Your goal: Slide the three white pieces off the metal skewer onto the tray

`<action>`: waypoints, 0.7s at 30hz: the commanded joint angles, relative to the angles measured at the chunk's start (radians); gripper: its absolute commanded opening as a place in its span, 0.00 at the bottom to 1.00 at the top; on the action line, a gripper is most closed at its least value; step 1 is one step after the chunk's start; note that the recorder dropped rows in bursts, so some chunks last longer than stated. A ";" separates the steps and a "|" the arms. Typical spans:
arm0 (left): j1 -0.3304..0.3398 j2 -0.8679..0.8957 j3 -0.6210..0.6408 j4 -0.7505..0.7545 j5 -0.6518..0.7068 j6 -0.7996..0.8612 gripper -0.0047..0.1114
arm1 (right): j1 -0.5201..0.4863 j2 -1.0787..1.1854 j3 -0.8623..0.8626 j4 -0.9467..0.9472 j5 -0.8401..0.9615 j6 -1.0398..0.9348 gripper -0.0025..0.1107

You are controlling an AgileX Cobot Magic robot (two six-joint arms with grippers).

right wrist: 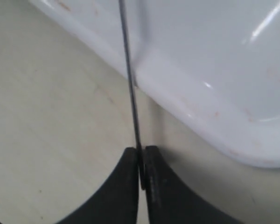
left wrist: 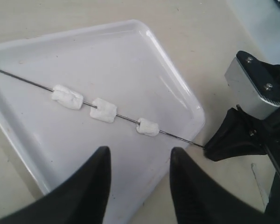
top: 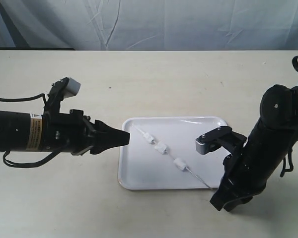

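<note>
Fig.: R. claw (right wrist: pixel 141 156) pinches one end of thin grey metal skewer (left wrist: pixel 126 117), which spans glossy white rect. tray (left wrist: pixel 177 88). Three small white soft lumps (left wrist: pixel 103 110) sit threaded mid-skewer, above tray. L. claw (left wrist: pixel 139 158) is spread and empty. Best approach: L. straddles skewer on R.-claw side of lumps, closes loosely, draws toward free end.

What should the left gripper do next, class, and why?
Probably advance the open left gripper onto the nearest small white lump: all three sit threaded on the thin grey metal skewer, which the right gripper pinches, over the glossy white tray.
</note>
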 commanded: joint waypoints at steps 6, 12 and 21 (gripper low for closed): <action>-0.005 0.001 -0.001 -0.007 -0.019 0.001 0.39 | 0.001 0.001 0.005 0.011 -0.009 -0.006 0.02; -0.005 0.001 -0.001 -0.007 0.015 0.001 0.39 | 0.001 0.001 0.005 0.018 0.045 -0.006 0.02; -0.005 0.001 -0.001 -0.053 0.026 -0.172 0.39 | 0.001 -0.110 0.005 0.022 0.110 -0.006 0.02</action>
